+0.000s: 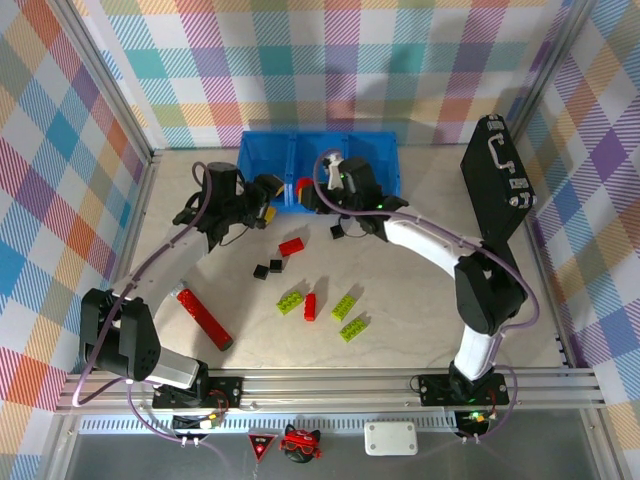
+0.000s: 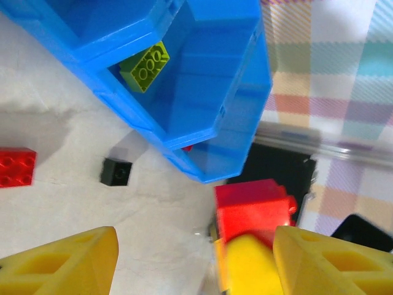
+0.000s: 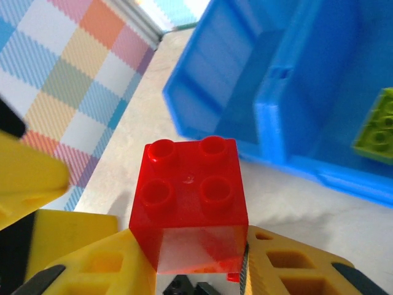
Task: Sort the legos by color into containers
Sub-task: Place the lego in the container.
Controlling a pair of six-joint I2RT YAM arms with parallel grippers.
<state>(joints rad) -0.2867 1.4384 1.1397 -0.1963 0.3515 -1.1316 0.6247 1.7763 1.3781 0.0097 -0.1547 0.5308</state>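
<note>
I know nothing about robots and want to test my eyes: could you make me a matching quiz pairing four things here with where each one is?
Things:
1. red square studded plastic brick
2. lime green studded plastic brick
3. long red plastic bar
4. black briefcase

Places:
A. inside a translucent blue plastic bin
B. upright at the right edge of the table
C. between the right arm's fingers
D. lying flat, front left

Pairs: 1-C, 2-A, 3-D, 4-B
</note>
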